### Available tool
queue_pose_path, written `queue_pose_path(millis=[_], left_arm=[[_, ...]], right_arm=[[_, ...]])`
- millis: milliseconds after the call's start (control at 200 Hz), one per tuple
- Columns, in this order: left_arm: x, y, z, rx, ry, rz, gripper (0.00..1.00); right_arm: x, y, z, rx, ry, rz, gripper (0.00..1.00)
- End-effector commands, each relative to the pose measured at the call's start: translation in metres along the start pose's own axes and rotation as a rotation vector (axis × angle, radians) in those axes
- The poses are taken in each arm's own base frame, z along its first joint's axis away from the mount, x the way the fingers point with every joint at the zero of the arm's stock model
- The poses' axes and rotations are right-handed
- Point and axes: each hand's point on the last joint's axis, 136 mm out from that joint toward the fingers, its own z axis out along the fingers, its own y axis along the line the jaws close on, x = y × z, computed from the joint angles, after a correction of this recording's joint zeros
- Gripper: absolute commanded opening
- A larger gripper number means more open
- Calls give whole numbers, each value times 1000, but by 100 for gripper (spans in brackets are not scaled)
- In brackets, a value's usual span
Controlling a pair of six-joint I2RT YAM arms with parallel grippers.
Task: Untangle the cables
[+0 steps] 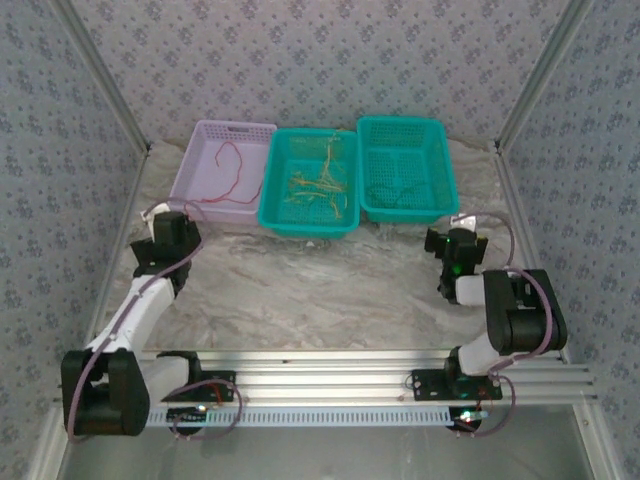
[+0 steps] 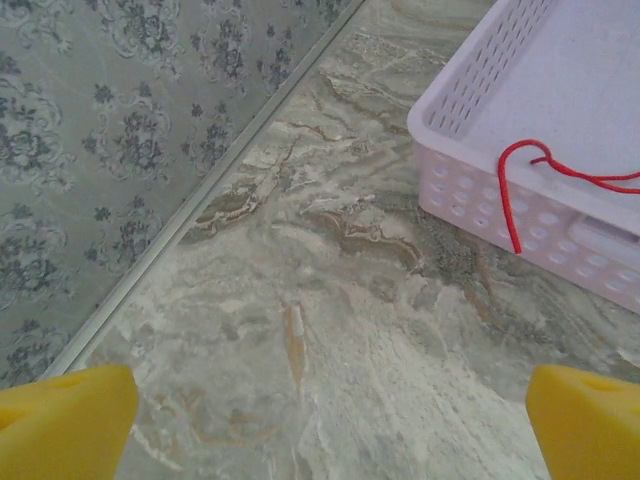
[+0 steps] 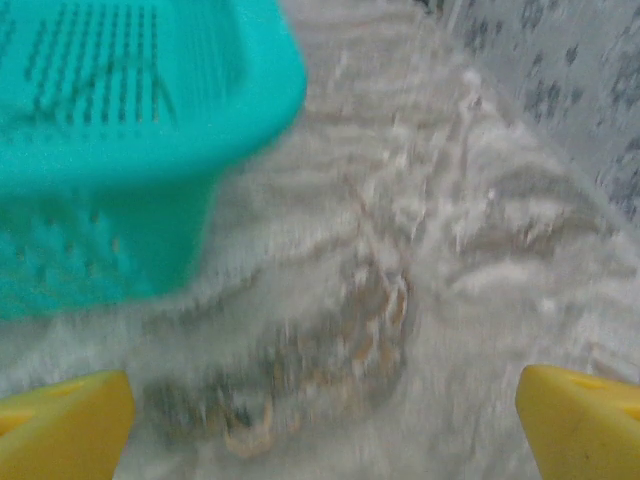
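Note:
A tangle of thin yellow and orange cables point(image 1: 318, 185) lies in the middle teal basket point(image 1: 277, 216). One red cable point(image 1: 233, 170) lies in the lilac basket point(image 1: 200, 150) and loops over its near rim point(image 2: 515, 190). A dark green cable point(image 1: 398, 188) is faintly visible in the right teal basket point(image 1: 437, 135). My left gripper point(image 1: 170, 226) hovers over the marble just in front of the lilac basket, open with nothing between its yellow fingertips point(image 2: 65, 420). My right gripper point(image 1: 452, 243) is near the right teal basket's front corner point(image 3: 120, 180), open and empty, yellow fingertips point(image 3: 580, 420) wide apart.
The three baskets stand side by side at the back of the marble table point(image 1: 310, 290). Patterned walls with metal corner rails point(image 2: 200, 195) close in both sides. An aluminium rail point(image 1: 370, 380) with both arm bases runs along the near edge.

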Motion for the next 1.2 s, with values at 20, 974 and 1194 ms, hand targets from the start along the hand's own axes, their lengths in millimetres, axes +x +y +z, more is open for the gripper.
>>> queue_pose_path(millis=[20,974,1194], left_arm=[[-14,-14,17,88,-161,-9,100],[19,-67,58,249,-222,59,100],[19,-67,58,258,-218,56,100]], right_arm=[[-28,5,0,-31,-114,12,100],[-28,12,1,-83,-100,-2,100],[-29,14,2,-92,-102,-3,100]])
